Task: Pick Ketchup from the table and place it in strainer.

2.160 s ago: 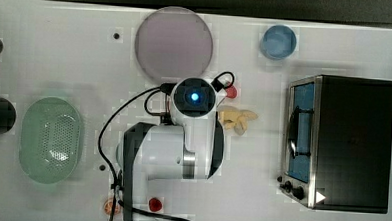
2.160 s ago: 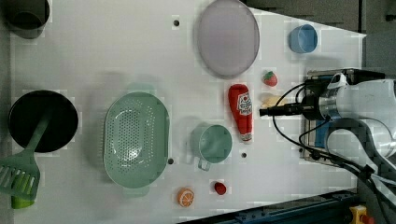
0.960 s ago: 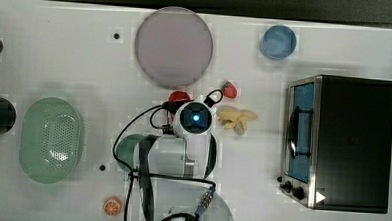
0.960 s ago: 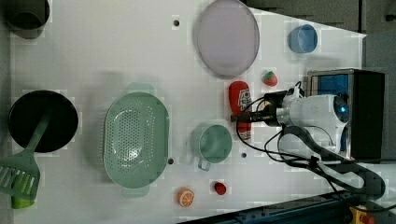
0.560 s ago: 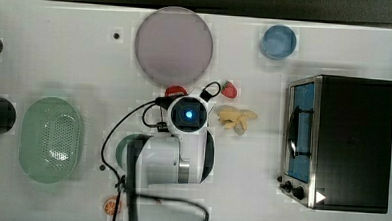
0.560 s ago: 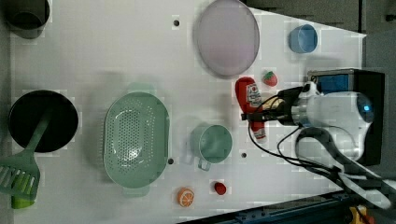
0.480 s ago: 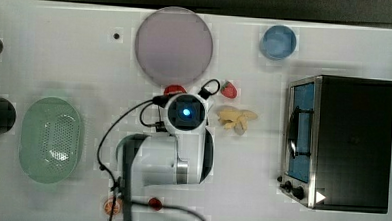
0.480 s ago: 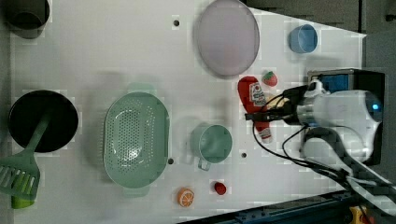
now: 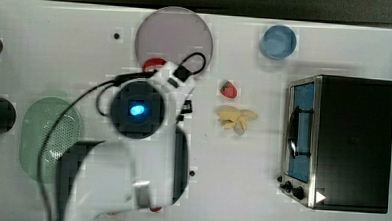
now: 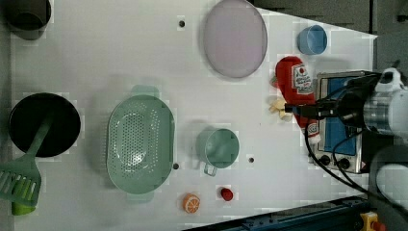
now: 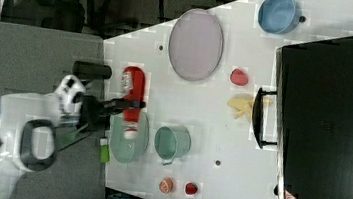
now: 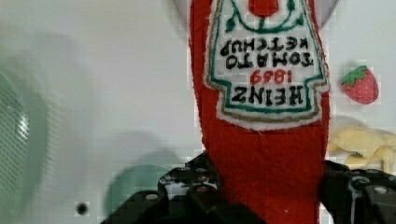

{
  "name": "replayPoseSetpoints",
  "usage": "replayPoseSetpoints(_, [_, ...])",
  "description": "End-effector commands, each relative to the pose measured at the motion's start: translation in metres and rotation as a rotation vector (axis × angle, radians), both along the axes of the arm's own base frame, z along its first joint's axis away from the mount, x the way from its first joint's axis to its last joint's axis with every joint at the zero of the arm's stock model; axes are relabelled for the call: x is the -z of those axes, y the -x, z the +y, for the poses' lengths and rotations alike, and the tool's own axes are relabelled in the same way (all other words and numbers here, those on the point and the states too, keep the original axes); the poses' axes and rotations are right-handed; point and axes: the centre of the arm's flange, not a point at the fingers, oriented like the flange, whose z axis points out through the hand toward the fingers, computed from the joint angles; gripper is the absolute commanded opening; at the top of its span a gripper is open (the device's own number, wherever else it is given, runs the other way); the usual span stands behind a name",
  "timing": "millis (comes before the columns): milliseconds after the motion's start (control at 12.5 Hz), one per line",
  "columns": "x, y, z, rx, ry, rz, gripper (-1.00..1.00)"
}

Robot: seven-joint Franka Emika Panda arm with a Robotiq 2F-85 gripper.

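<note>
Between the fingers of the gripper (image 12: 266,196) sits the Ketchup (image 10: 298,89), pinched around its middle and seemingly lifted clear of the table (image 10: 120,53). Beyond its label lie a strawberry (image 12: 360,86) and a mauve plate (image 10: 235,37). Transport looks underway; next, carry it to the strainer (image 10: 139,143), well apart past the green cup (image 10: 217,147).
</note>
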Motion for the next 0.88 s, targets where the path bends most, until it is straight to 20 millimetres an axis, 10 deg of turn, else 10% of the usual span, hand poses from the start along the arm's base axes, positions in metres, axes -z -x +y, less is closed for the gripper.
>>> replayPoseSetpoints(80, [0.012, 0.023, 0.078, 0.115, 0.011, 0.055, 0.25])
replayPoseSetpoints(880, [0.057, 0.09, 0.258, 0.368, -0.126, 0.058, 0.25])
